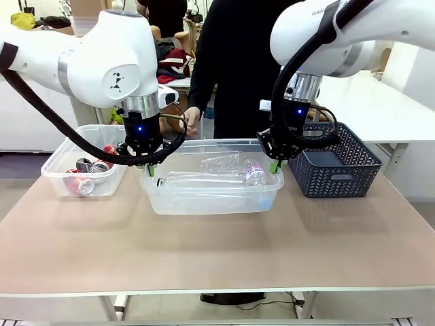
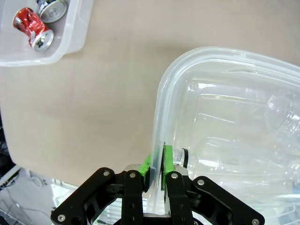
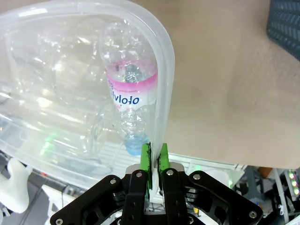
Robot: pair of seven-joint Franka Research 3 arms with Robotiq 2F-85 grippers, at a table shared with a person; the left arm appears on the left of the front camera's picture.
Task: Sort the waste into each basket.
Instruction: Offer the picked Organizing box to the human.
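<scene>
Two pincers [image 1: 151, 170] [image 1: 275, 165] clamped on middle tub [image 1: 204, 202] ends, can tub [image 1: 58, 183] and lattice basket [image 1: 353, 180] flanking.

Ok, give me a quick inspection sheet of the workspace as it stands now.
Surface: tan table, bare at the near side.
Job's things: middle clear tub holds plastic bottles; left clear tub holds red and silver cans; dark lattice basket at right.
Clutter: nothing seen.
Grippers: left tool shut on the middle tub's rim; right tool shut on its opposite rim.
Cables: black hoses along both arms.
Surroundings: person standing at the far side.
</scene>
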